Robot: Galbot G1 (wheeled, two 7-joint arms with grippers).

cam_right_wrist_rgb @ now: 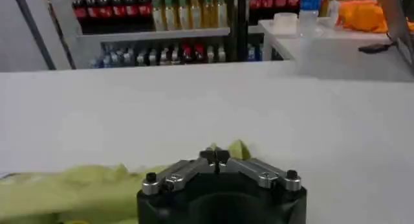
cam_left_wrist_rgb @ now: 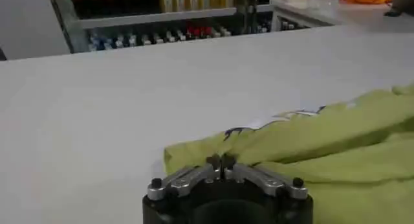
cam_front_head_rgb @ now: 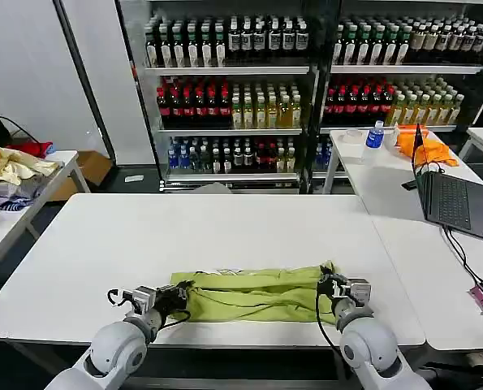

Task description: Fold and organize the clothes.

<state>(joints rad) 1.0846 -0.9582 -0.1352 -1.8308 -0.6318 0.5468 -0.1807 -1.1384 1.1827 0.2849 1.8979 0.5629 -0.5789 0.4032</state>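
T-shirt point(cam_front_head_rgb: 253, 295): soft matt cotton-type cloth, creased, lime w/ printed graphic at far edge. Table point(cam_front_head_rgb: 184, 236): smooth white top, faint sheen. Left gripper point(cam_left_wrist_rgb: 220, 162) & right gripper point(cam_right_wrist_rgb: 214, 155): bare metal finger links, satin finish, dark screws; black matt housing. Arm shells: smooth grey plastic, semi-gloss. Laptop point(cam_front_head_rgb: 456, 199), right table: dark matt casing.

No writing can be read anywhere. The labels on the bottles point(cam_front_head_rgb: 225, 110) in the far shelves are too small to make out, and the print on the T-shirt point(cam_left_wrist_rgb: 272, 123) shows no legible letters.
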